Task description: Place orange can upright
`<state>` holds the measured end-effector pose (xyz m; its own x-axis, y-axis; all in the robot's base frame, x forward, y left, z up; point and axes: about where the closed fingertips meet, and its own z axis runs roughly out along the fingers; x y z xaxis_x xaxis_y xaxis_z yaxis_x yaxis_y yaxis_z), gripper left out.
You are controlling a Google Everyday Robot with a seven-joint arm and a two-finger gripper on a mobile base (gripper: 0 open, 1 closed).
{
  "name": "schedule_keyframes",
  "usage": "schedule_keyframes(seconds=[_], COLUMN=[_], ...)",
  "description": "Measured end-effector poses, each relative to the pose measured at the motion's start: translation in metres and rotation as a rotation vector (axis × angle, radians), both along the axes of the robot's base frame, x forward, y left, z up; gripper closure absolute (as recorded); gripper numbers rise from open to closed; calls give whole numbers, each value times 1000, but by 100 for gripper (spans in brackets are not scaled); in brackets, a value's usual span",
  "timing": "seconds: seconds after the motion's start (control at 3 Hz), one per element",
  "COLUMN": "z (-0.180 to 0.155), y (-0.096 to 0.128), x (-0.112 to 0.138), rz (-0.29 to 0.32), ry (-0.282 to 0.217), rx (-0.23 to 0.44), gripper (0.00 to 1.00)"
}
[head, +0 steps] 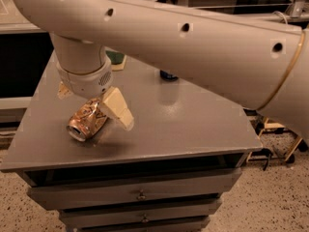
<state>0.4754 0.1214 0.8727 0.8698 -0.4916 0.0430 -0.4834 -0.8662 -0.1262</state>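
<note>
The orange can (87,120), a shiny, dented orange-gold metal drink can, lies on its side on the front-left part of the grey metal desk (193,124). Its silver end faces the front-left corner and its other end points back under the wrist. The robot's cream gripper (94,108) hangs directly over it, and the two wedge-shaped tan fingers (116,109) are spread wide and hold nothing. One finger overlaps the can's upper right side, just beside it or perhaps brushing it; contact cannot be told. The other finger shows only as a small tip past the can's far left side, so the can sits in the gap between them, low against the desk top.

The thick, cream-coloured robot arm (193,37) crosses the whole upper part of the view and covers most of the back of the desk. Under its lower edge, only the base of a smooth blue can (168,75) shows, standing well apart from the orange can. A greenish object (116,58) sits near the far edge, partly hidden by the wrist. Grey drawers with small knobs (140,195) lie below the desk top.
</note>
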Motion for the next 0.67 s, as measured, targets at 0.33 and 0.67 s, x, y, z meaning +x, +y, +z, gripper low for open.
schedule_keyframes(seconds=[0.33,0.67], z=[-6,-11], y=[8,16], x=[-6,-6], rz=[7,0], ry=[-10,-20], rx=[-35,-52], gripper=[0,0])
